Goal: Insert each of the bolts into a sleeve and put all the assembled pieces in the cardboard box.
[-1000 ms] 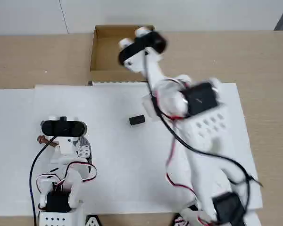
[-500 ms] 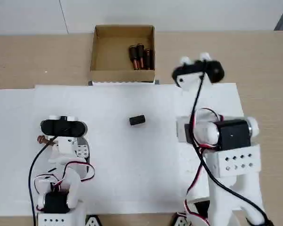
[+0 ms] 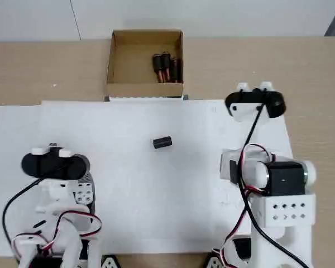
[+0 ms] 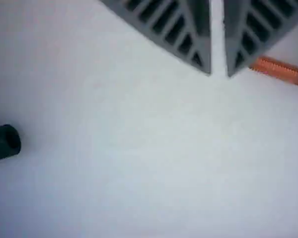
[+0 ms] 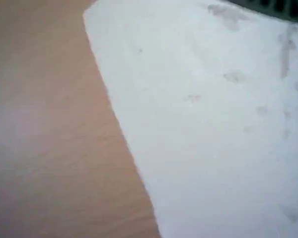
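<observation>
A black sleeve (image 3: 162, 142) lies alone on the white sheet, and the left wrist view shows it off to one side (image 4: 4, 143). A copper bolt (image 4: 280, 71) lies on the sheet just beside my left gripper (image 4: 217, 74), whose grey fingers stand nearly together with nothing between them. The left arm (image 3: 56, 164) is over the sheet's front left. The cardboard box (image 3: 109, 61) at the back holds assembled pieces (image 3: 166, 68) in its right half. The right arm (image 3: 255, 104) hangs over the sheet's right edge, well clear of the box.
The white sheet (image 3: 156, 195) covers most of the wooden table (image 3: 312, 67). In the right wrist view the sheet's edge (image 5: 119, 129) runs across bare wood. Open room lies between the two arms around the sleeve.
The right arm has drawn back from over the box to the sheet's right edge, uncovering assembled pieces in the box. The left arm has shifted left and toward the front.
</observation>
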Controlling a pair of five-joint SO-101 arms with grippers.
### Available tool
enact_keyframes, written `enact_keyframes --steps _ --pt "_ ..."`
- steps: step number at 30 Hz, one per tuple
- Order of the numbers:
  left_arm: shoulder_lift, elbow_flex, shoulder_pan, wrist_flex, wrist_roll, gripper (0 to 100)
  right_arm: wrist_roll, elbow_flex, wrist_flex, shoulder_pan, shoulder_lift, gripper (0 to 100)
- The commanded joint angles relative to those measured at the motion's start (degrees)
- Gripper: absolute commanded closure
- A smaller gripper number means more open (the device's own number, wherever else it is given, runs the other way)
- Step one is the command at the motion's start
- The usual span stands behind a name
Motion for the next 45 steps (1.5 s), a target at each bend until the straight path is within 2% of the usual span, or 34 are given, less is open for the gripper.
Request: enact_keyframes --steps 1,7,12,15,19,22,26,30,37,45 --pt "7.82 -8.04 -0.44 0.18 4.48 99 -1.41 -0.35 -1.45 3.30 -0.92 99.5" --pt "28.13 -20.53 -0.53 0.18 14.42 99 -1.41 -0.35 -0.75 9.45 -1.19 99.5" --pt "40.53 -27.30 -0.79 0.00 18.99 99 -1.41 -0.35 -0.75 15.08 -1.27 99.5" --pt "45.80 -28.62 -4.84 -0.62 21.10 99 -1.41 -0.35 -0.75 17.89 -1.27 99.5" --pt "53.10 -28.53 -13.63 -3.60 22.95 99 -1.41 -0.35 -0.75 20.35 -1.27 99.5" --pt "58.64 -28.62 -18.46 -3.96 23.65 99 -1.41 -0.35 -0.75 21.32 -1.27 99.5" --pt "63.91 -28.62 -21.54 -3.78 25.85 99 -1.41 -0.35 -0.66 21.58 -1.27 99.5" --pt "68.48 -28.62 -21.98 -4.22 26.20 99 -1.41 -0.35 -0.66 21.58 -1.27 99.5" --pt "77.89 -28.70 -21.89 -7.47 31.21 99 -1.41 -0.35 -0.75 21.58 -1.27 99.5" --pt "86.07 -33.80 -21.98 -7.47 31.74 99 -1.41 -0.35 -1.10 21.58 -1.27 99.5"
